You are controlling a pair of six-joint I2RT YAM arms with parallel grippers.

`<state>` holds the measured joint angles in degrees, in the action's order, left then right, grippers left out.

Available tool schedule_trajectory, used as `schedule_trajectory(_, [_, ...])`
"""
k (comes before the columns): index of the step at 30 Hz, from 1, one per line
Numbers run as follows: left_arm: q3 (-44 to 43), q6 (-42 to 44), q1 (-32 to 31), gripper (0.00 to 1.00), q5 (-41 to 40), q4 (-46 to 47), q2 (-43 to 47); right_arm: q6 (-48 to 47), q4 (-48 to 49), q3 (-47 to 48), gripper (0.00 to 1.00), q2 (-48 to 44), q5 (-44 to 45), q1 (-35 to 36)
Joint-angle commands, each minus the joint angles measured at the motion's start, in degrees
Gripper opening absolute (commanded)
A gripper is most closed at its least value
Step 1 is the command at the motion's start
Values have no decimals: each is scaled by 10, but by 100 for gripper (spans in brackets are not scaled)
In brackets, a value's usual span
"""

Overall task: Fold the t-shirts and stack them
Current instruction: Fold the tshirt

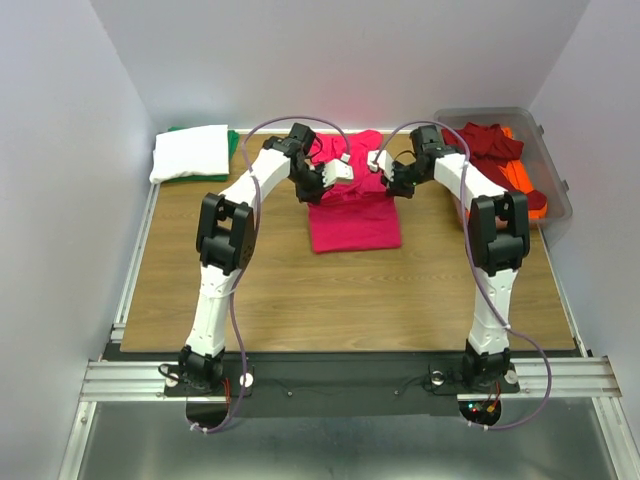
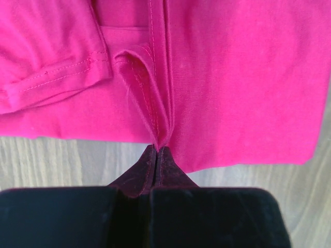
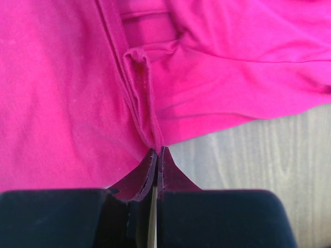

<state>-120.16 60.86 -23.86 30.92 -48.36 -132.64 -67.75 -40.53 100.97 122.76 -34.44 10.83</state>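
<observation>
A bright pink-red t-shirt [image 1: 355, 218] lies partly folded on the far middle of the wooden table. My left gripper [image 1: 314, 190] is shut on a ridge of its hemmed edge on the left side; in the left wrist view the fingertips [image 2: 156, 150] pinch a bunched seam of the pink cloth [image 2: 238, 88]. On the shirt's right side my right gripper [image 1: 396, 184] is likewise shut, its tips [image 3: 156, 151] clamping a ribbed fold of the same shirt [image 3: 57, 103]. A sleeve [image 2: 46, 62] lies folded inward.
A folded white t-shirt [image 1: 190, 152] rests on a green one [image 1: 233, 140] at the back left corner. A clear grey plastic bin [image 1: 555, 170] at the back right holds dark red [image 1: 488, 140] and orange [image 1: 528, 190] t-shirts. Bare wood [image 1: 330, 300] stretches toward the arm bases.
</observation>
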Motion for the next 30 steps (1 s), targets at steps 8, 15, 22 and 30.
schedule_trajectory(8, [-58,-1,11,0,-23,17,-16,-4,7,82,1,49,-21,-8])
schedule_trajectory(15, [-68,-10,15,0,-35,48,-25,-5,7,101,0,68,-20,-15])
schedule_trajectory(22, [-76,-14,15,7,-43,64,-39,3,8,131,1,88,-14,-16])
schedule_trajectory(30, [-79,-85,39,51,-61,118,-28,70,9,173,59,84,13,-23])
